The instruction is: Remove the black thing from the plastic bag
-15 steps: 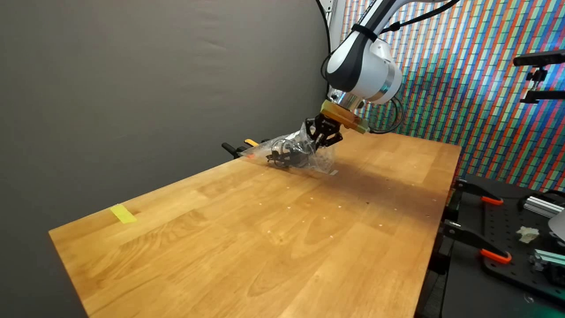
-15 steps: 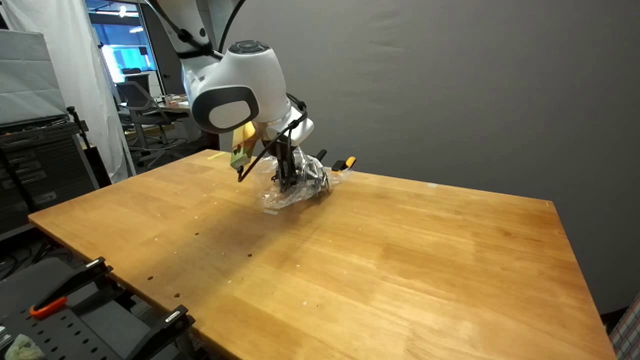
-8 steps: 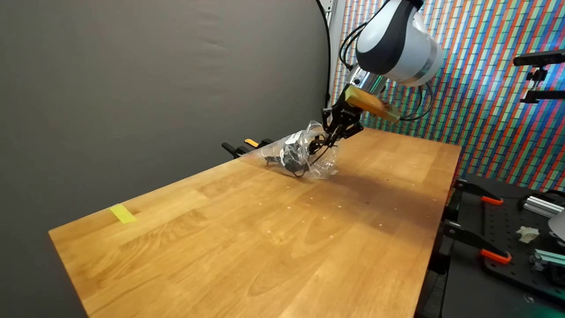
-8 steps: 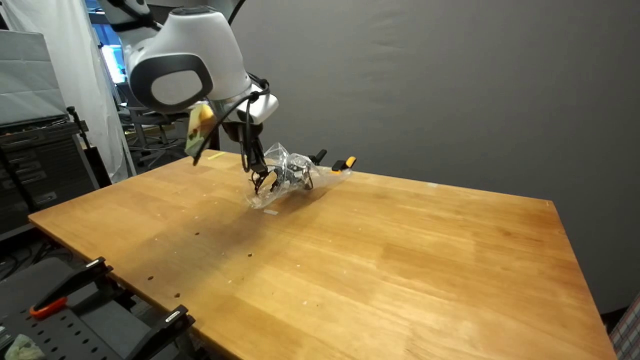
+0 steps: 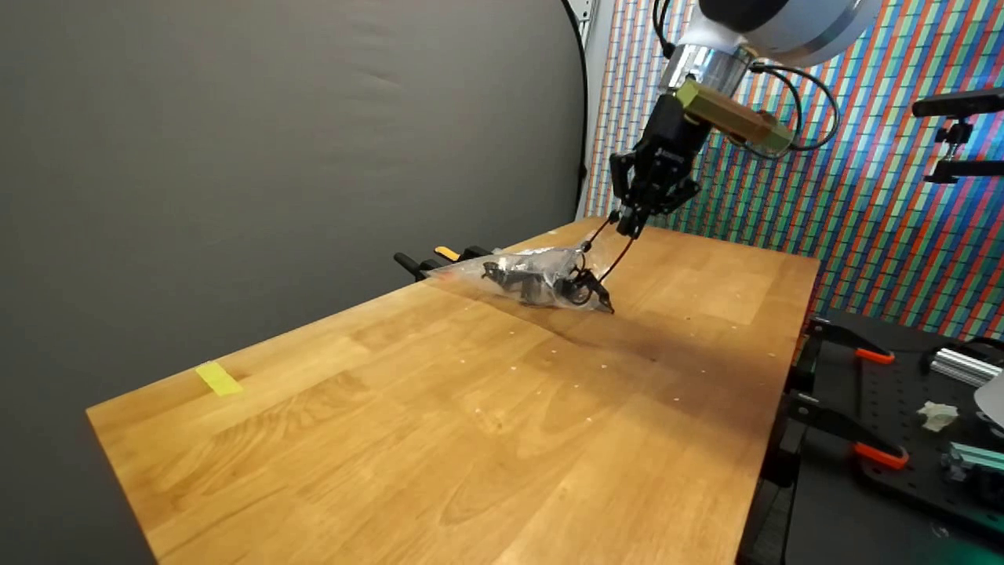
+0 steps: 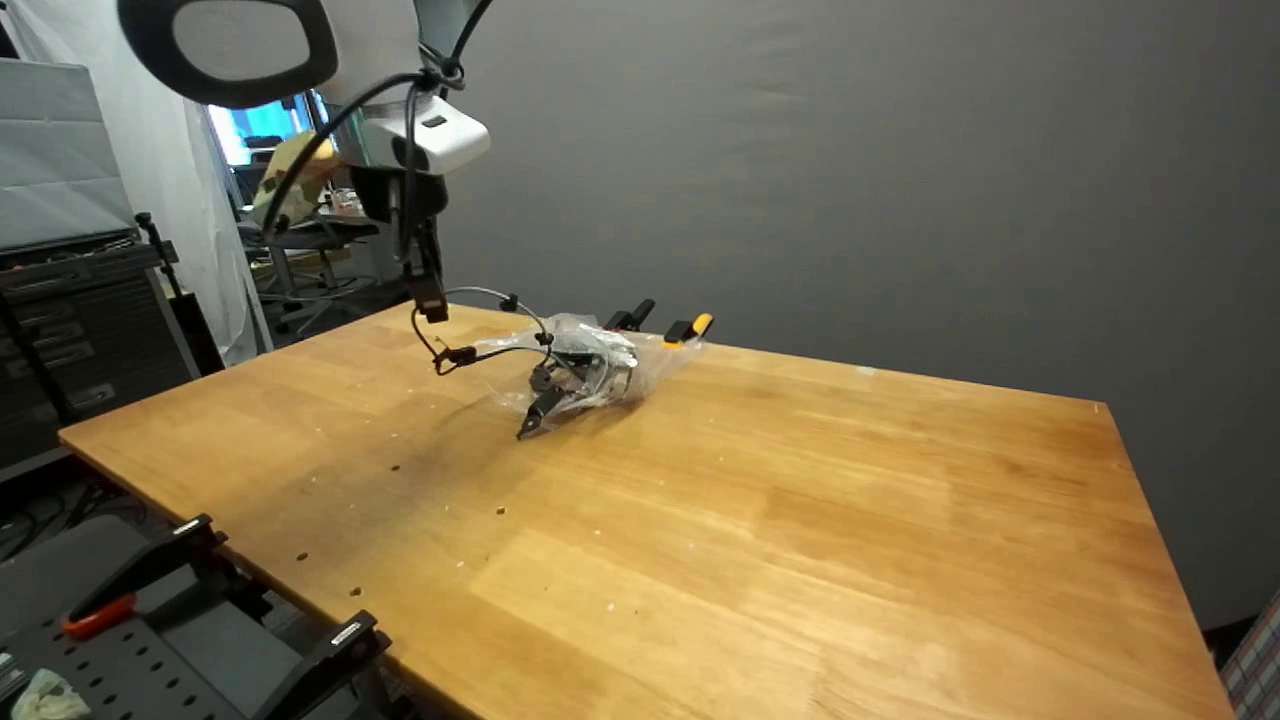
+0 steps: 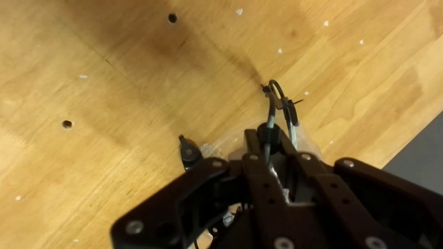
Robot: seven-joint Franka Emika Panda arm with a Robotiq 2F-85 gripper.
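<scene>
No text, brand or number legible in any view. Gripper, upper right of frame in exterior view: faint pale mark on black body above jaws; cannot tell whether lettering. Upper black clamp, lower left of frame in exterior view: small pale strip at upper end, unreadable. Lower black clamp: similar strip, unreadable. Plastic bag, near center of frame: silvery patch; cannot tell whether label or glare.

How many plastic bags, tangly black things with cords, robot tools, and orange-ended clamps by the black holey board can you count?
Plastic bag: 1
Black thing with cords: 1
Tool: 1
Orange-ended clamps: 2
Total: 5
</scene>
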